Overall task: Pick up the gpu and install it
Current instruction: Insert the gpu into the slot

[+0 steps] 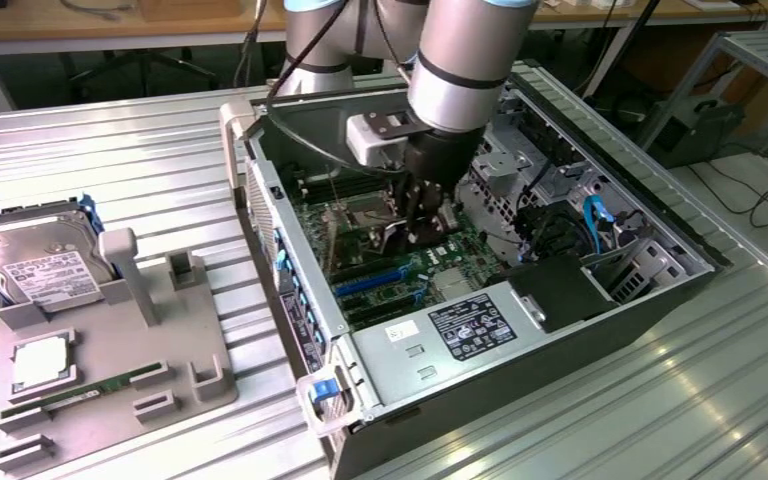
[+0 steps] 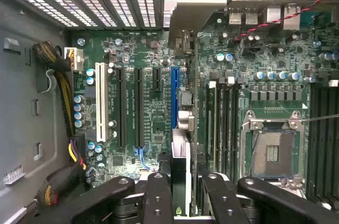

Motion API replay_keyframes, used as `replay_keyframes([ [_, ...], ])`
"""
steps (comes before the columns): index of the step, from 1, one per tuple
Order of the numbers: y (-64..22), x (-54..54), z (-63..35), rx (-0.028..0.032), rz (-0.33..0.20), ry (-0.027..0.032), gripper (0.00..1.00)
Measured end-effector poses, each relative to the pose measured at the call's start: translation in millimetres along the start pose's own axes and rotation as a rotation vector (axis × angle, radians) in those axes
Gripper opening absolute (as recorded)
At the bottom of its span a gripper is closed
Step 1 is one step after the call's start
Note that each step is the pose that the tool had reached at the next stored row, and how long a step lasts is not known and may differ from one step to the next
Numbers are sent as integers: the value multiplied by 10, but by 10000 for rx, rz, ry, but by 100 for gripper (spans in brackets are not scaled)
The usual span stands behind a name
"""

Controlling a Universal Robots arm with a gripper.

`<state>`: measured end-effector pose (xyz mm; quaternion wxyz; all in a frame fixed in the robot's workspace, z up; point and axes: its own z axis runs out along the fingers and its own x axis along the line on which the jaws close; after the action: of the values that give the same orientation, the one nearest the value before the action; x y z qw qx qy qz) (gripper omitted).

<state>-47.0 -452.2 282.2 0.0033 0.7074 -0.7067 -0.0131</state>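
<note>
Wrist view shows my claw (image 2: 185, 192) clenched on the gpu (image 2: 180, 173), a thin flat card seen edge-on with its silver metal bracket end toward the case's rear wall, held upright just beside the long blue expansion slot (image 2: 174, 97) on the green motherboard (image 2: 148, 113). Picking up is done, I judge; seating is not, since the card's lower edge looks still clear of the slot. Over on the ribbed metal desk (image 1: 131, 160), the grey parts holder (image 1: 104, 390) carries the silver hard drive (image 1: 37, 260).

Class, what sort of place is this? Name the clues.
Probably a robotics lab or test bench: an open computer case on a ribbed metal table, a grey parts fixture holding a hard drive, and desks behind.
</note>
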Motion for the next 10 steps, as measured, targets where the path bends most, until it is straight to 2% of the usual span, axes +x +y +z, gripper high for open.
replay_keyframes([
  [1, 161, 3, 59, 102, 0, 35, 27],
  [3, 167, 26, 121, 103, 1, 34, 27],
  [5, 242, 28, 217, 104, -1, 33, 27],
  [6, 257, 37, 259, 183, -28, 12, 27],
  [7, 317, 44, 277, 182, -32, 7, 27],
  [10, 325, 45, 311, 181, -33, 5, 27],
])
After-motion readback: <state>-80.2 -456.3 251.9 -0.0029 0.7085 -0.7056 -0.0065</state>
